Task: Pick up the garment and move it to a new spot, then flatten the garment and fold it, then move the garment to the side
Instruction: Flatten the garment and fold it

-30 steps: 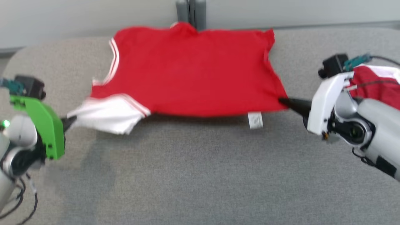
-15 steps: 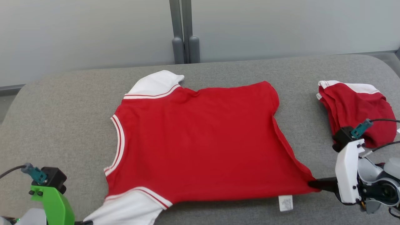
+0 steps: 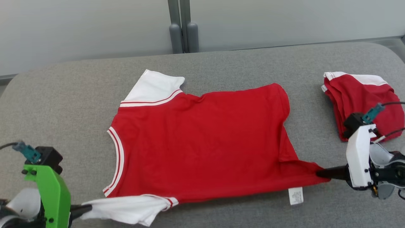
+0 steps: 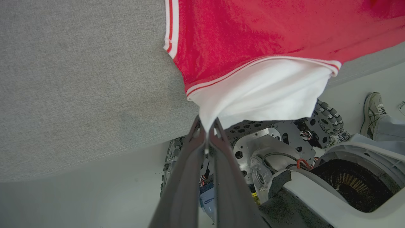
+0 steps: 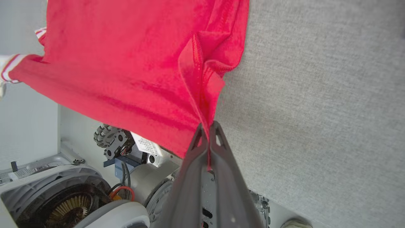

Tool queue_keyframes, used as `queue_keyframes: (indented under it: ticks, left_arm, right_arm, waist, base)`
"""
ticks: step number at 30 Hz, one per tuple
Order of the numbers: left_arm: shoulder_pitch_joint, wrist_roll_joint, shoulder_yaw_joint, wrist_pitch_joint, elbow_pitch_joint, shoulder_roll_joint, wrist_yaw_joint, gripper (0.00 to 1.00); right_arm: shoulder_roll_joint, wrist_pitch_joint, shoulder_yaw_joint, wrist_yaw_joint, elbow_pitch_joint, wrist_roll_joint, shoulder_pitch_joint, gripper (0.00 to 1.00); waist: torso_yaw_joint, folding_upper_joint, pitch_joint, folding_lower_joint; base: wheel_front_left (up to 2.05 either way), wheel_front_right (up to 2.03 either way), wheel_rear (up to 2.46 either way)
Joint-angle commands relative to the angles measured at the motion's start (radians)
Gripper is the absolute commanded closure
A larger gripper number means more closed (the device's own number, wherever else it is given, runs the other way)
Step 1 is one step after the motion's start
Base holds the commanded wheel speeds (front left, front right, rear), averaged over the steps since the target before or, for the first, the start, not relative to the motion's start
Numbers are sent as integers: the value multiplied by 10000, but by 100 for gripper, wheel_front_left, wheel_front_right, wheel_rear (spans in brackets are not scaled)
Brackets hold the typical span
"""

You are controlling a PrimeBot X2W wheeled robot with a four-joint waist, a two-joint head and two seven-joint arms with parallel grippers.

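Flattening garment (image 3: 202,142) mid-surface (image 3: 221,60): L end effector (image 3: 89,207) is pinching the white sleeve (image 3: 126,209), R end effector (image 3: 319,173) is pinching the hem corner (image 3: 310,178), both at near edge. Should be pulling apart evenly, staying low, w/o bunching.

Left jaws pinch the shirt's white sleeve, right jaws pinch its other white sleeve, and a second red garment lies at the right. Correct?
Not quite: the right jaws are shut on the red hem corner of the shirt, not a sleeve; the right wrist view shows it. The other white sleeve lies free. The rest holds.
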State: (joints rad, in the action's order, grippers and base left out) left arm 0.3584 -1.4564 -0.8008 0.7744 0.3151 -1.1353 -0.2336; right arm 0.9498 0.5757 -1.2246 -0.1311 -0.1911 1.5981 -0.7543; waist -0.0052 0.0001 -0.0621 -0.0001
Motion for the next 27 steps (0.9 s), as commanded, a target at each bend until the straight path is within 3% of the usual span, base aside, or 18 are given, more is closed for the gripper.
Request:
queue_keyframes:
  ticks: [1,7,13,14,15,16,17,18,23,27]
  left_arm:
    - [479,161,67,223,-291,276,78,100]
    - [2055,745,-144,944,-2030,1589,494,100]
    - [3022,973,-170,786,-3909,2824,975,100]
    - [3103,991,-157,725,-4133,2963,1045,100]
    - [3186,1017,-133,636,-4407,3113,1109,68]
    - [3261,1055,-104,531,-4628,3219,1141,0]
    - [3335,1125,-74,389,-4847,3336,1208,0]
    - [3390,1183,-35,216,-5012,3436,1243,0]
    - [3388,1568,285,-1275,-5716,3845,1768,0]
    - [3026,2162,696,-3244,-5769,3965,2010,0]
  right_arm:
    - [-154,136,90,7,-223,92,-298,100]
    - [-1044,569,294,4,-1390,410,-1172,100]
    - [-1859,706,418,4,-2549,660,-1779,100]
    - [-1951,679,439,4,-2687,682,-1840,93]
    - [-2056,612,479,4,-2837,714,-1924,70]
    - [-2137,572,504,4,-2935,746,-1968,49]
    - [-2236,536,548,4,-3034,799,-1978,11]
    - [-2296,451,593,4,-3110,840,-2003,0]
    - [-2425,-988,1180,4,-3202,897,-1762,0]
    - [-2155,-2583,1622,4,-2703,540,-1301,0]
  waist:
    - [-23,-1,-370,1]
    - [-113,-1,-1048,1]
    - [-211,-1,-1378,1]
    - [-219,-1,-1394,1]
    - [-226,-1,-1409,1]
    - [-228,-1,-1416,1]
    - [-232,-1,-1414,1]
    - [-231,-1,-1402,1]
    - [-117,-1,-1142,1]
    - [-7,-1,-840,1]
  base:
    - [0,0,0]
    - [0,0,0]
    - [0,0,0]
    - [0,0,0]
    - [0,0,0]
    - [0,0,0]
    - [0,0,0]
    - [0,0,0]
    - [0,0,0]
    - [0,0,0]
